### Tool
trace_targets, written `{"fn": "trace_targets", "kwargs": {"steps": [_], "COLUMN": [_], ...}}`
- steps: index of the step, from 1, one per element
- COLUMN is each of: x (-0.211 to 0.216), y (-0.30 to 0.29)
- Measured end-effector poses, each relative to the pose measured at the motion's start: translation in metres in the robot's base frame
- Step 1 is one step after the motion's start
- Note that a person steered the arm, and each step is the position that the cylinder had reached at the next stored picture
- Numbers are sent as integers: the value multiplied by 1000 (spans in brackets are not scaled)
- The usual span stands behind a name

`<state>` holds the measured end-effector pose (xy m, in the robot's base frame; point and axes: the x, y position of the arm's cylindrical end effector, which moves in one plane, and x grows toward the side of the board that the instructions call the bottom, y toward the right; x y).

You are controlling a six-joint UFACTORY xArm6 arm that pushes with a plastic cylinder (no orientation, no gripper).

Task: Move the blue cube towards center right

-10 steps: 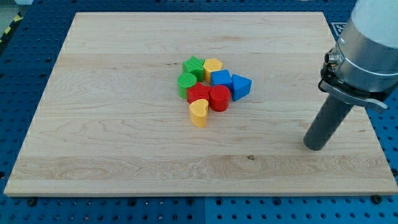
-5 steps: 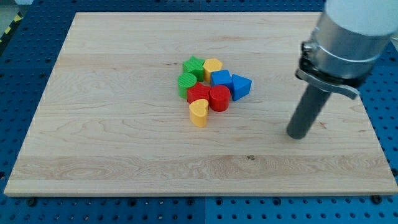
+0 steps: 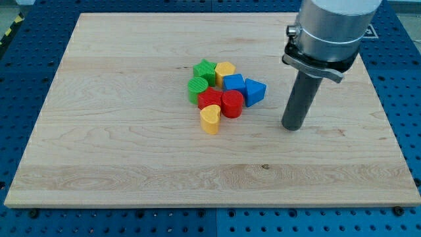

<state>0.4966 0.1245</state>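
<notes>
Pale wooden board (image 3: pixel 131 158) — on blue perforated table (image 3: pixel 20 59).

A single camera is looking down at an angle onto a wooden board (image 3: pixel 131 164) from in front of its near edge, facing toward its far edge. The board is narrowing toward the view's top. The camera is sitting far enough back that nearly the whole board is fitting in frame, with blue perforated table (image 3: pixel 20 79) showing around it. The arm's upper part is running out of the view's top right.
</notes>
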Motion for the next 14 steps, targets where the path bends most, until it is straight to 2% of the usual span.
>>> {"fn": "trace_targets", "kwargs": {"steps": [8, 10, 12, 14], "x": [6, -23, -44, -63], "y": [-2, -50, -131, -138]}}
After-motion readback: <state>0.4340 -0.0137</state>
